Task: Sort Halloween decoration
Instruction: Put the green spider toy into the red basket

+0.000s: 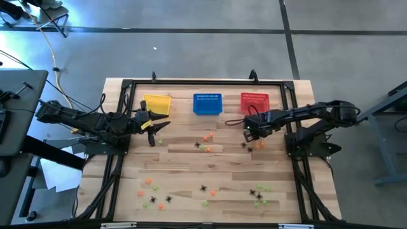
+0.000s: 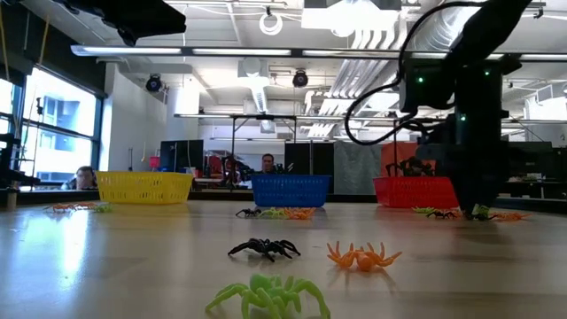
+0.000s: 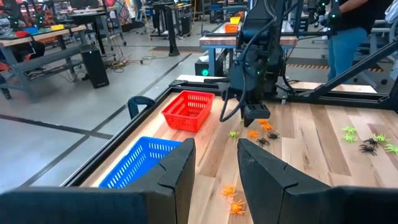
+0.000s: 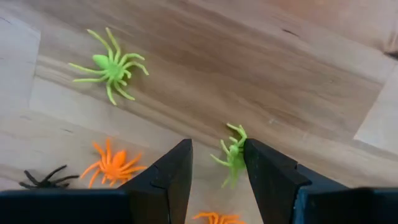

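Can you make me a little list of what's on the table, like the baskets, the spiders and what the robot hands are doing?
baskets: yellow basket, blue basket and red basket, in a row along the far edge
spiders: black, orange and green ones scattered on the wooden table
right gripper: low over the table near the red basket, fingers open around a green spider
left gripper: raised beside the yellow basket, open, holding nothing
in baskets: nothing

Table – pale wood planks, matt; baskets – plastic mesh; spiders – matt, rubbery plastic.
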You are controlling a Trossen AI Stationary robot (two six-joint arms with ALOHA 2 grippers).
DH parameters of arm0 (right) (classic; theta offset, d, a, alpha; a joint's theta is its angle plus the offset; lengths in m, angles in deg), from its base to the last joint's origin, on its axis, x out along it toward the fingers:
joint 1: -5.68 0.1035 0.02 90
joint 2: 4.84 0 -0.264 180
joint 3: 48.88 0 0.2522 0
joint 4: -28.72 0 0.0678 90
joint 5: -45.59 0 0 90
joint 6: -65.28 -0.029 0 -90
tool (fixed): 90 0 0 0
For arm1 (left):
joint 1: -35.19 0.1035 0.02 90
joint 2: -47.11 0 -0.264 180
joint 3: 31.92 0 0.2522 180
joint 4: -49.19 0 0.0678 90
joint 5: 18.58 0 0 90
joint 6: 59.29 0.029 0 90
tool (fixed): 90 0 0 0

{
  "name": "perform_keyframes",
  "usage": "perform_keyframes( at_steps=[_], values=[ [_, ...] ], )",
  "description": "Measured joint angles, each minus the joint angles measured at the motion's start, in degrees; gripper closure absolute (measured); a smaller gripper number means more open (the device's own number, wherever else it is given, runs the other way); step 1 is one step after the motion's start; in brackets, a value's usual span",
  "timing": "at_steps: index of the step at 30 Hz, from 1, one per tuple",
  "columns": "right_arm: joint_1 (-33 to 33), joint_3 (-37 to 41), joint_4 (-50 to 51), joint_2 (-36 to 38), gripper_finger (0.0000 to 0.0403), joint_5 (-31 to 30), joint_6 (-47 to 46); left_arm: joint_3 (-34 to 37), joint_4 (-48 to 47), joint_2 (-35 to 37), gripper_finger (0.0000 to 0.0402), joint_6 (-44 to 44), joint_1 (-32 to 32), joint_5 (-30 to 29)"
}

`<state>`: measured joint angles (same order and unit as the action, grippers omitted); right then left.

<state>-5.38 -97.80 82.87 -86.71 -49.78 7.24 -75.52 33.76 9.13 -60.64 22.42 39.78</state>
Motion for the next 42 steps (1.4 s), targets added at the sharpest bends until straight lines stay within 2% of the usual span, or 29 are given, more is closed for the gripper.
perform_keyframes(
  at_steps=[7,10,15,22,28,37,42],
  values=[
    [-0.3,0.9,-0.5,0.0,0.0264,0.0,0.0,0.0,0.0,0.0,0.0291,0.0,0.0,0.0],
    [-0.3,0.9,-1.0,0.0,0.0293,0.3,0.0,0.0,0.0,0.0,0.0291,0.0,0.0,0.0],
    [-0.3,1.0,-1.4,-0.1,0.0386,1.0,0.0,0.0,0.0,0.0,0.0291,0.0,0.0,0.0],
    [-0.1,0.1,-0.1,-0.2,0.0398,2.4,0.1,0.0,0.0,0.0,0.0291,0.0,0.0,0.0],
    [0.2,-8.0,7.7,-0.5,0.0400,2.9,3.3,0.0,0.0,0.0,0.0291,1.0,0.0,-0.1],
    [-0.7,-27.1,21.1,-0.4,0.0402,-9.9,11.0,0.0,0.2,0.0,0.0291,1.6,0.0,-0.2],
    [-4.5,-34.9,22.0,-0.3,0.0402,-14.2,16.3,0.0,0.2,0.0,0.0291,1.6,0.0,-0.3]
  ],
)
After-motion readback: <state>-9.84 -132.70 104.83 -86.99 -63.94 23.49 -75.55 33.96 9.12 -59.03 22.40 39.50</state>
